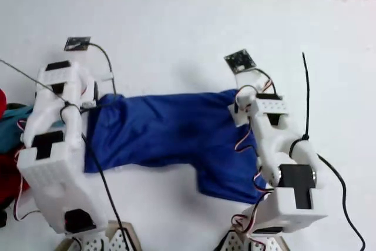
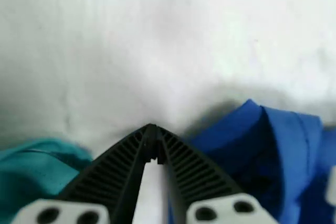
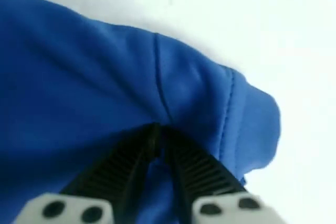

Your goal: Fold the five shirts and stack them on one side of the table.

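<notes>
The blue shirt (image 1: 170, 130) lies spread across the middle of the white worktop (image 1: 176, 27), stretched sideways between the two arms, with one part hanging lower toward the right arm (image 1: 282, 145). From above, each arm covers an end of the shirt, so the fingertips themselves are hidden there.

The right wrist view makes up for that. The right hand (image 3: 156, 129) is clenched, its black ribbed tips meeting on the blue cloth, where a crease runs straight into them. A stitched hem curves just beside it, and bare worktop lies past the hem.

The left wrist view shows the left hand (image 2: 152, 132) with its tips pressed together as well. They sit on bare worktop just beside the shirt's edge, which rises in a small fold next to one finger. No blue cloth can be seen between these tips.

That same view shows a teal cloth (image 2: 31, 166) on the hand's other side. The high view places it at the worktop's left edge behind the left arm (image 1: 56, 133), bunched with something red (image 1: 6, 163)
</notes>
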